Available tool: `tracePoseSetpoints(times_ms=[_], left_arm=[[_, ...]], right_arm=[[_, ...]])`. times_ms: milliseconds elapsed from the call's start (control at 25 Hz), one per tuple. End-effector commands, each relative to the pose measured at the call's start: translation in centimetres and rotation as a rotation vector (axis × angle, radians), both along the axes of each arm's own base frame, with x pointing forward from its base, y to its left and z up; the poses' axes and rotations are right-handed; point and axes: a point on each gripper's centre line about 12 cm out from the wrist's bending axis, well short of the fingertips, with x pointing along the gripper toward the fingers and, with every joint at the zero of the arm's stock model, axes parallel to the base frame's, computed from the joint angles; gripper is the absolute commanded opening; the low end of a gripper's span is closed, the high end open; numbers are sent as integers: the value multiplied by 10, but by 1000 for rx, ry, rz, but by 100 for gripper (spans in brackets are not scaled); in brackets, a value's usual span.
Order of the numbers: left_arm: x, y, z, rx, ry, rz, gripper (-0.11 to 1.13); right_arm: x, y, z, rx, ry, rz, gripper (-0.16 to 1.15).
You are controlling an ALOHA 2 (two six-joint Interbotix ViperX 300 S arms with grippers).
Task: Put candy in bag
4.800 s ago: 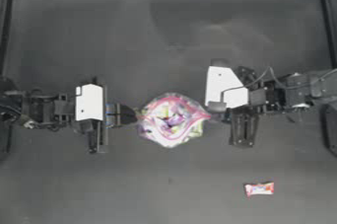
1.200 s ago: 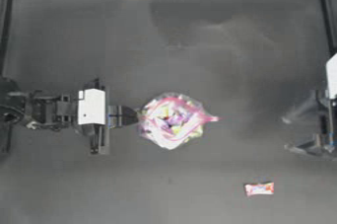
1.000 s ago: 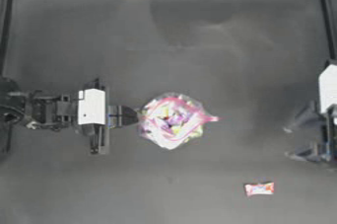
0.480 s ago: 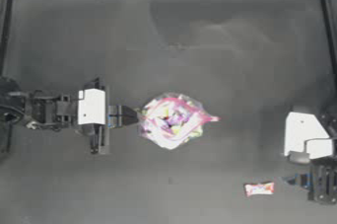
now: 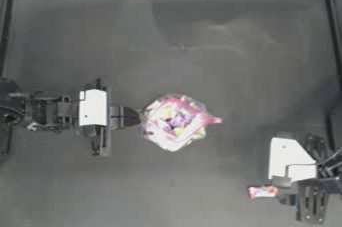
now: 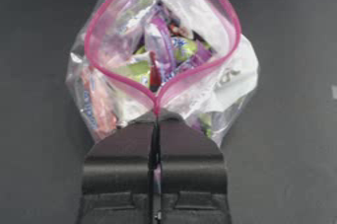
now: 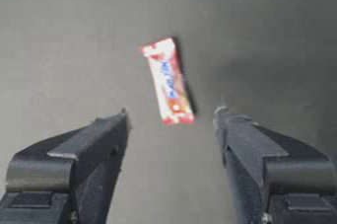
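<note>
The bag (image 5: pixel 175 122) lies at the table's middle, a clear pouch full of colourful sweets. Its pink seal strip (image 6: pixel 99 35) gapes in a wide loop, so the mouth is open. My left gripper (image 5: pixel 130 117) is on its left side and, in the left wrist view, the left gripper (image 6: pixel 156 119) is shut on the strip's end. The candy (image 5: pixel 262 191), a small white and orange-red wrapped bar, lies flat near the front right. My right gripper (image 5: pixel 284 194) hovers just right of it. In the right wrist view the right gripper (image 7: pixel 171 114) is open, the candy (image 7: pixel 168 82) just ahead between the fingertips.
The dark table (image 5: pixel 200 46) has a raised rim along the back and both sides. The candy sits close to the front edge and the right side, with the right arm's white wrist block (image 5: pixel 288 158) above it.
The right arm swung from the right edge down to the front right and closed in on the candy. The left gripper and the bag have stayed put.
</note>
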Motion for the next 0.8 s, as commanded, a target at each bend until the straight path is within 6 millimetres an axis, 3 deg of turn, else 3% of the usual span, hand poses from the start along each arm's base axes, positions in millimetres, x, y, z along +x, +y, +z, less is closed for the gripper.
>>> tracePoseSetpoints(times_ms=[40, 200, 800], left_arm=[[6, 1, 11, 6, -41, 0, 4], [5, 1, 11, 6, -41, 0, 4], [7, 1, 14, 7, -50, 0, 4]], right_arm=[[9, 6, -4, 14, -22, 9, 87], [12, 7, -21, -13, 14, 16, 87], [24, 11, -54, -74, 84, 12, 87]])
